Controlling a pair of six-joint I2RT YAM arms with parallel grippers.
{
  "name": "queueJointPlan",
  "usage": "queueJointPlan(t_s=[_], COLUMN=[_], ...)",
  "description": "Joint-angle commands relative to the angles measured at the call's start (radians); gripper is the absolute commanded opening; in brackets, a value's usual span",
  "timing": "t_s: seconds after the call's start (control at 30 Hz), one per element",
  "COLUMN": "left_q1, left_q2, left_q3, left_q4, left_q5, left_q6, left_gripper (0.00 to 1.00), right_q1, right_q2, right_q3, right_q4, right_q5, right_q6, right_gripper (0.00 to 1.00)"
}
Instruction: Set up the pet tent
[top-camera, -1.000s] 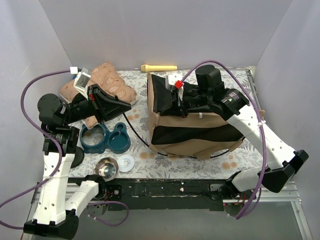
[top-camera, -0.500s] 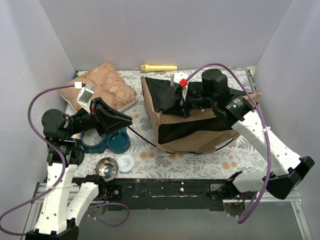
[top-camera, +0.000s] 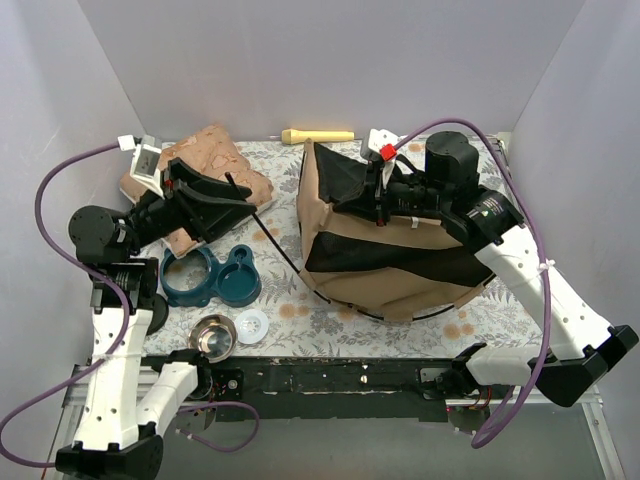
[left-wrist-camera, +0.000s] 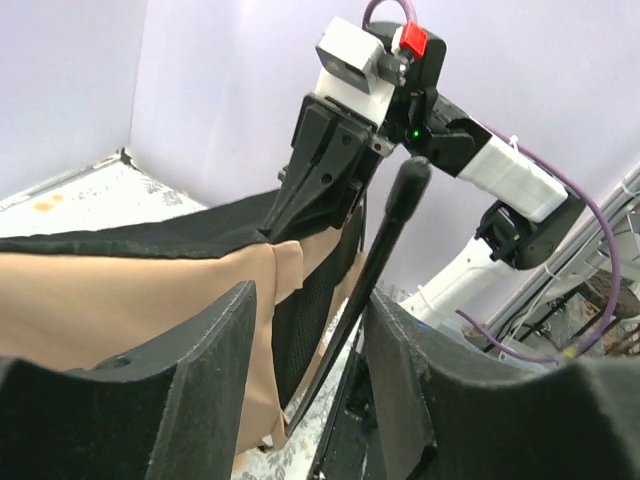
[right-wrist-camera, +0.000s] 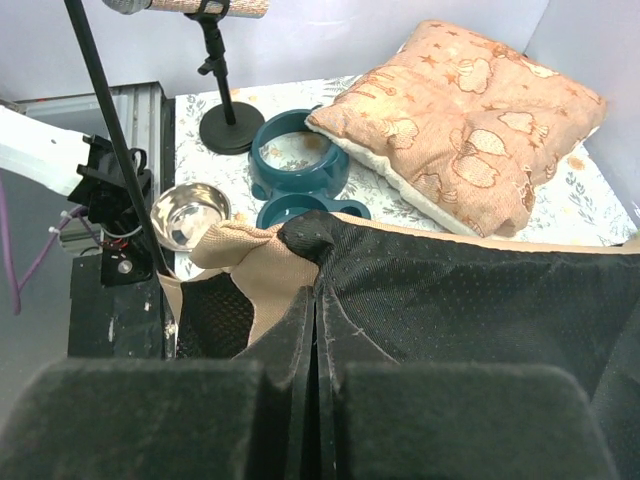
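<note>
Your right gripper is pinched shut on the black trim at the top edge of the pet tent. It holds that corner up so the shell stands off the tabletop rather than slumping. Your left gripper has its jaws apart, with a thin black pole running through the gap. I judge it lined up to take the pole, not clamping it. The tent sits right of centre, with bare tabletop in front and to its right. The left is crowded: the teal feeder, steel bowl and cushion lie near the pole, and the back wall is close behind.
</note>
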Motion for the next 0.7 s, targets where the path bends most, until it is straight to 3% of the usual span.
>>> queueJointPlan(t_s=[0.0, 0.27, 0.47, 0.67], left_q1=[0.026, 0.028, 0.028, 0.026], left_q2=[0.026, 0.056, 0.082, 0.102], left_q3=[0.065, 0.089, 0.103, 0.071], left_q4=[0.144, 0.218, 0.265, 0.310], left_q5=[-0.018, 0.006, 0.054, 0.140], left_q6=[-0.101, -0.163, -0.214, -0.282], left_gripper=[0.42, 0.25, 0.00, 0.00], right_q1=[-0.011, -0.011, -0.011, -0.011], right_q2=[-0.036, -0.030, -0.028, -0.005], right_q3=[-0.003, -0.003, 0.000, 0.002], right_q4=[0.079, 0.079, 0.093, 0.131], right_q5=[-0.016, -0.034, -0.036, -0.037], right_q6=[0.029, 0.031, 0.034, 0.072], right_gripper=[0.01, 0.01, 0.01, 0.01])
